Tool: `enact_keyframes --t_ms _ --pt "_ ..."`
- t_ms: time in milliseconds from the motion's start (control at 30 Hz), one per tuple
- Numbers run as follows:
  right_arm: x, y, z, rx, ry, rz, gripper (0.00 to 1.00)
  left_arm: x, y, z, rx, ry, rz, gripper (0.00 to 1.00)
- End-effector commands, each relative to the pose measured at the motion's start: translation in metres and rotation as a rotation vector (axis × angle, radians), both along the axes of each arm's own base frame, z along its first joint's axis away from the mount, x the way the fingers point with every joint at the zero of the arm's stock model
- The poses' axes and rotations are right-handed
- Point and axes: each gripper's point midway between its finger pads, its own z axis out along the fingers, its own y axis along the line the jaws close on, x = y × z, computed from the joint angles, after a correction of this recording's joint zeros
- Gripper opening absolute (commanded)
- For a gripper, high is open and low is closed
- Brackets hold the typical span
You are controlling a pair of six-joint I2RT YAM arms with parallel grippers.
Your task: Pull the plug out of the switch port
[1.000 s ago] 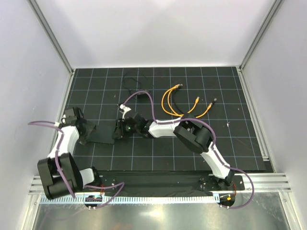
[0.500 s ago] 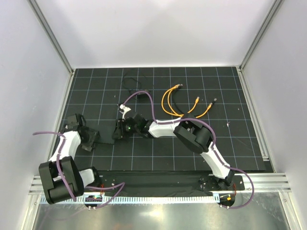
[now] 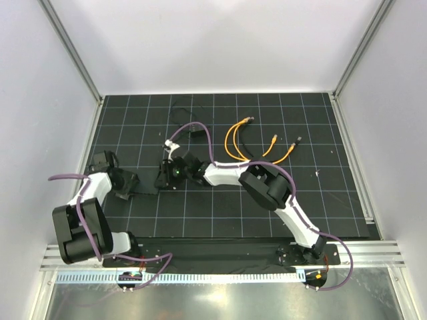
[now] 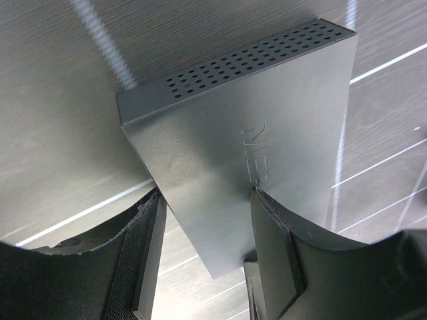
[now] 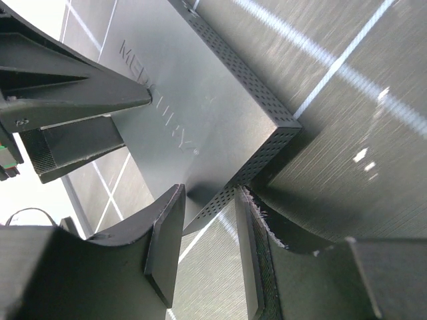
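The switch, a flat matte-black box, lies on the gridded mat between my two grippers. My left gripper is at its left end. In the left wrist view both fingers of the left gripper touch a corner of the switch. My right gripper is at its right end. In the right wrist view the right gripper pinches a corner of the switch by its perforated side. No plug or socket shows on the switch in any view.
Two yellow cables lie loose at the back middle, their plugs free. A thin black wire with a small adapter lies behind the right gripper. White walls enclose the mat.
The right gripper and the switch have shifted a little toward the back. The left arm has moved in closer to the right gripper.
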Motion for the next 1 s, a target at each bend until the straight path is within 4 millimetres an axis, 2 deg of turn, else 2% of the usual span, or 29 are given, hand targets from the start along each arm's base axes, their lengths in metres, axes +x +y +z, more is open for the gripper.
enact_keyframes --t_ms 0,167,367,467,567,700,800,933,967 --pt "0.021 0.007 0.019 0.041 -0.045 0.004 0.43 0.011 0.003 -0.011 0.000 0.012 -0.011 0.56" --pt "0.038 0.006 0.016 0.035 -0.046 -0.002 0.43 0.019 -0.002 -0.025 -0.030 0.032 -0.030 0.55" --pt "0.058 0.003 0.008 0.032 -0.044 -0.026 0.45 0.032 0.003 -0.026 -0.015 0.020 -0.037 0.55" --pt "0.071 0.004 0.002 0.025 -0.056 -0.037 0.48 0.033 -0.001 -0.031 -0.034 0.031 -0.047 0.55" --pt "0.076 0.004 -0.002 0.001 -0.070 -0.027 0.49 0.032 -0.002 -0.031 -0.035 0.031 -0.056 0.55" --pt "0.081 0.003 -0.001 -0.014 -0.104 -0.026 0.54 0.029 0.001 -0.025 -0.010 0.023 -0.084 0.59" --pt "0.083 -0.002 0.002 -0.034 -0.119 -0.030 0.55 0.027 0.000 -0.016 0.004 0.011 -0.101 0.66" --pt "0.088 -0.017 0.016 -0.059 -0.156 -0.047 0.62 0.026 -0.003 0.002 0.011 -0.041 -0.133 0.70" --pt "0.088 -0.023 0.025 -0.059 -0.172 -0.052 0.63 0.027 -0.003 0.011 0.022 -0.074 -0.138 0.71"
